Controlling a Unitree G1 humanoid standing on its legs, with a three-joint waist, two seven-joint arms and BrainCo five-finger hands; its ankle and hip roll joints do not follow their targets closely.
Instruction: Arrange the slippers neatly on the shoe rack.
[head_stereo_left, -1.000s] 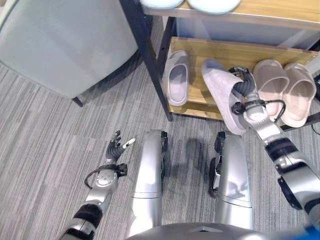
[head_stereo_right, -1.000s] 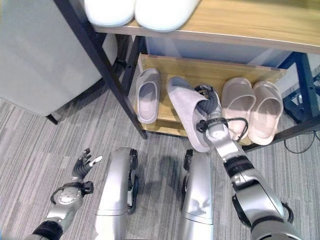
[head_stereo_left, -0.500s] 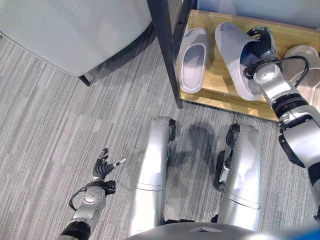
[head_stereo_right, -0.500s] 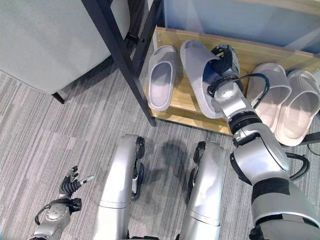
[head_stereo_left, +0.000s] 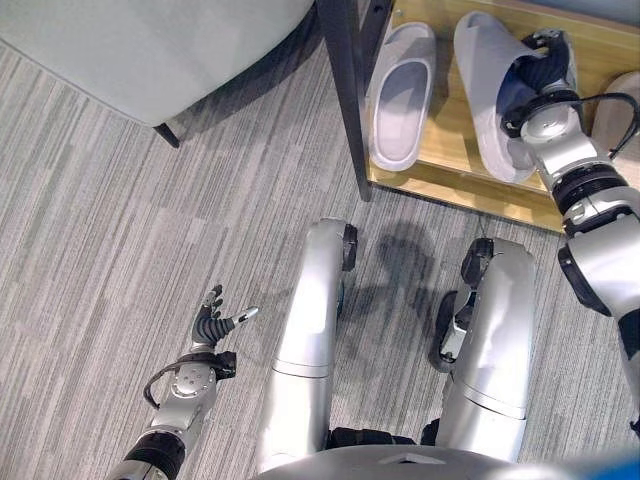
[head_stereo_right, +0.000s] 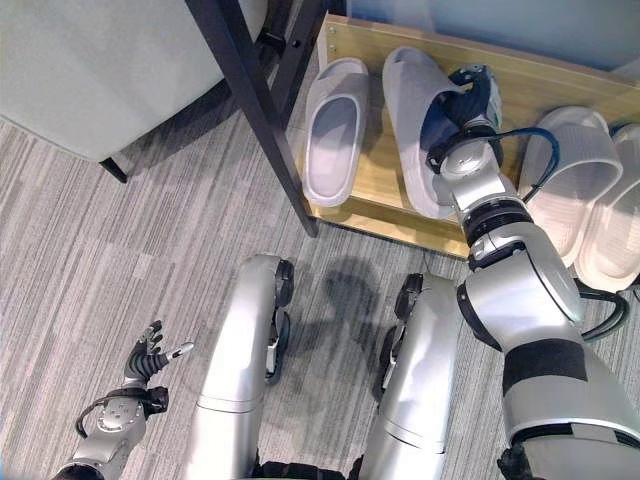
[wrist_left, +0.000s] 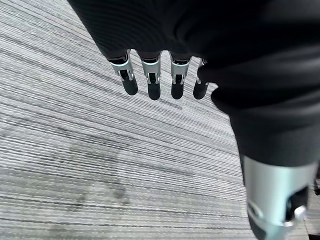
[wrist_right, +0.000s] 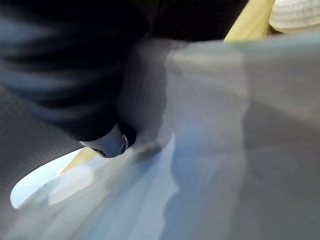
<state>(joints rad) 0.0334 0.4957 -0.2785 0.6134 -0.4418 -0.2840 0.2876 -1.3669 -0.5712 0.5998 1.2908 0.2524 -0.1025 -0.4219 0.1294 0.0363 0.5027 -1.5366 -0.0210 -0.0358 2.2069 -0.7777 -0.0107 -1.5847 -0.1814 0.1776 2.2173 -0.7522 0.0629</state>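
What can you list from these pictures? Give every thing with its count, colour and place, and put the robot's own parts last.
Grey slippers: two, pale grey, on the bottom shelf; the upright slipper lies flat on its sole next to the black post, the held slipper beside it is tipped on its side.
Beige slippers: two, beige, side by side on the same shelf, beyond the held slipper.
Shoe rack shelf: one, light wood, low over the floor.
Rack post: one, black, at the shelf's corner.
Chair: one, pale grey seat with a dark leg, right beside the rack.
Carpet: grey striped, underfoot.
Right hand: fingers inside the held slipper.
Left hand: open, low over the carpet.
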